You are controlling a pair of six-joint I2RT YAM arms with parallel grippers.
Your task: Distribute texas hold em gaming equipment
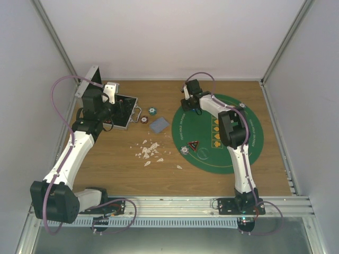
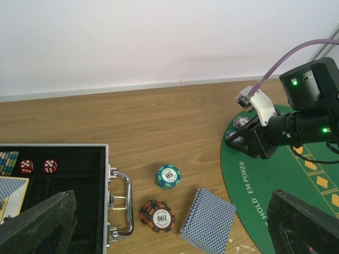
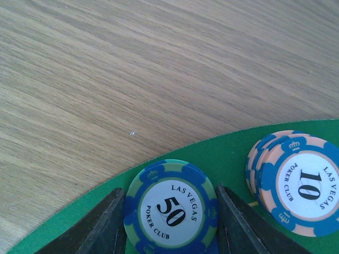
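Note:
My right gripper [image 3: 170, 211] is opening around a blue-green 50 poker chip [image 3: 170, 209] at the far-left edge of the green poker mat [image 1: 233, 156], with a black finger against each side. A stack of peach-blue 10 chips [image 3: 299, 185] lies just to its right. My left gripper [image 2: 172, 227] is open and empty above the open case [image 1: 123, 112]. To its right are a teal chip stack [image 2: 168, 176], an orange-black 100 chip stack [image 2: 158, 216] and a blue-backed deck of cards [image 2: 208, 220]. A red-black triangular token [image 1: 193, 145] and a chip [image 1: 184, 150] lie on the mat.
The open metal case [image 2: 107, 174] holds two red dice [image 2: 26, 166], chips and cards. White crumbled scraps [image 1: 149, 151] lie on the wood in front of the deck. Another chip [image 1: 242, 105] sits at the mat's far right. White walls enclose the table.

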